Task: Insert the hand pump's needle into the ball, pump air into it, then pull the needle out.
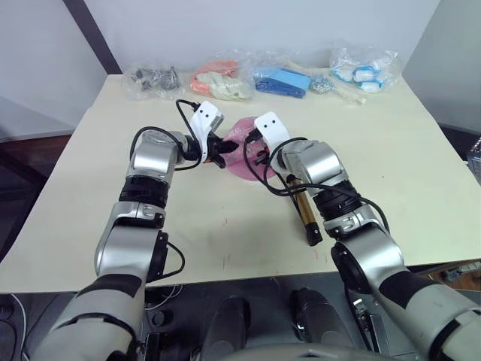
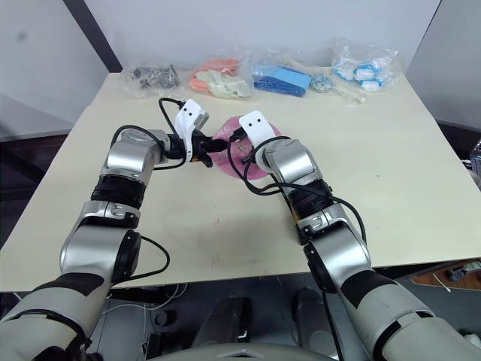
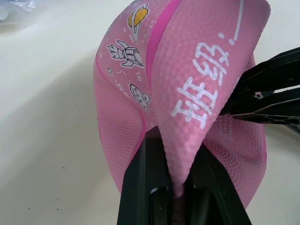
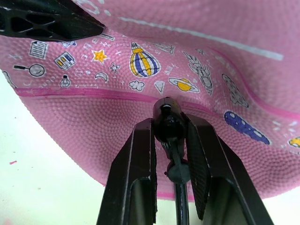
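Observation:
The limp pink ball [image 1: 242,143] is held up above the table's middle, creased and covered in cartoon stickers [image 4: 140,61]. My left gripper [image 3: 176,185] is shut on a raised fold of the ball [image 3: 187,103]. My right gripper [image 4: 169,136] is shut on the needle's black fitting [image 4: 166,116], which presses against the ball's skin; the metal pin itself is hidden. The thin black hose [image 4: 180,201] trails back between the fingers. The hand pump's bronze tube [image 1: 304,213] lies on the table under my right forearm, with its black end [image 1: 314,236] toward the near edge.
Several clear plastic bags line the table's far edge: dark metal parts [image 1: 154,79], orange and cream items [image 1: 218,81], blue items [image 1: 282,81], white and blue items [image 1: 364,71]. The beige table [image 1: 225,233] ends close in front of me.

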Tool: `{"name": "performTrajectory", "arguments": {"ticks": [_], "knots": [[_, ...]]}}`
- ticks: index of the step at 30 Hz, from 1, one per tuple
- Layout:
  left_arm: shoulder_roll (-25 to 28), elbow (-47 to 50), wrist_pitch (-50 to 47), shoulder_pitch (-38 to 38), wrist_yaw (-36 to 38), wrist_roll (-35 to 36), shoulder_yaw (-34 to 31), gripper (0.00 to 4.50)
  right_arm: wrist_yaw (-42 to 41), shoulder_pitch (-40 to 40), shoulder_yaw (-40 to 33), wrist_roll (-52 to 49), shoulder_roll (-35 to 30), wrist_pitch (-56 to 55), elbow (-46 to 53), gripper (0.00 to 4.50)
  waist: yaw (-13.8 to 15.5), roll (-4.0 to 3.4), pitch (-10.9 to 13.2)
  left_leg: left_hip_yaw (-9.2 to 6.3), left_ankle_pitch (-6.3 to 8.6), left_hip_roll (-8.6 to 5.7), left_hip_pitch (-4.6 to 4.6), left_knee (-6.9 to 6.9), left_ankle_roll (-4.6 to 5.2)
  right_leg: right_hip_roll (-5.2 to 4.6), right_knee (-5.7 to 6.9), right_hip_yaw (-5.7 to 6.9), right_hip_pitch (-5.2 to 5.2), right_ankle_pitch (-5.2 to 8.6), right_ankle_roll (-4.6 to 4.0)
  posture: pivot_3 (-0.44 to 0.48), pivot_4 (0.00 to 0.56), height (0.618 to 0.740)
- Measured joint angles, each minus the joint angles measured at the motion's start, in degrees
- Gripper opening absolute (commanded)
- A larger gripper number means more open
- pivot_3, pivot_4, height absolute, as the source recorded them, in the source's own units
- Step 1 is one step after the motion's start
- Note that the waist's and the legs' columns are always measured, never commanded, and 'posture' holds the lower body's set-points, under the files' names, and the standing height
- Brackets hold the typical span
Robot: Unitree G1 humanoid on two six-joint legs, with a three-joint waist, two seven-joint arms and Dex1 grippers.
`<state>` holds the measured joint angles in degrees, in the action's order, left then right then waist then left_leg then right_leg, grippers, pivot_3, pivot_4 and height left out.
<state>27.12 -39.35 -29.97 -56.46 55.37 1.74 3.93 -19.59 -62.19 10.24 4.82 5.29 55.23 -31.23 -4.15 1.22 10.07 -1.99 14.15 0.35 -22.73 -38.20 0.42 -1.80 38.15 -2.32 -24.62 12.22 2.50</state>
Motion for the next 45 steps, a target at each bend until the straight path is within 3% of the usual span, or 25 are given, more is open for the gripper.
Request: {"name": "performTrajectory", "arguments": {"ticks": [13,28,45], "knots": [[-0.08,-3.30,0.37,-0.91,-1.16,-0.63,-0.21,0.00,-0.34,-3.21,3.05,2.22,0.94,-11.41,-12.08,0.36,-0.77,0.02,-0.06,-0.01,0.01,0.09,0.90,0.14,0.01,0.10,-0.14,-0.01,0.86,0.11,0.16,0.000,0.150,0.740],[-0.07,-4.67,0.20,-1.58,-1.29,-1.51,-0.91,0.00,-2.51,-9.37,6.46,7.24,2.11,-24.23,-27.87,0.36,-1.28,0.03,-0.15,-0.06,0.01,0.13,0.98,0.16,0.00,0.12,-0.13,-0.02,0.92,0.13,0.18,0.000,0.150,0.740],[0.20,-0.61,-1.76,0.75,-1.39,-1.55,-1.50,0.00,-1.77,-11.28,5.51,9.50,3.38,-31.06,-36.25,0.36,-1.53,0.07,-0.29,-0.01,0.01,0.18,1.06,0.28,0.00,0.14,-0.14,-0.08,0.92,0.13,0.17,0.000,0.150,0.740]]}}
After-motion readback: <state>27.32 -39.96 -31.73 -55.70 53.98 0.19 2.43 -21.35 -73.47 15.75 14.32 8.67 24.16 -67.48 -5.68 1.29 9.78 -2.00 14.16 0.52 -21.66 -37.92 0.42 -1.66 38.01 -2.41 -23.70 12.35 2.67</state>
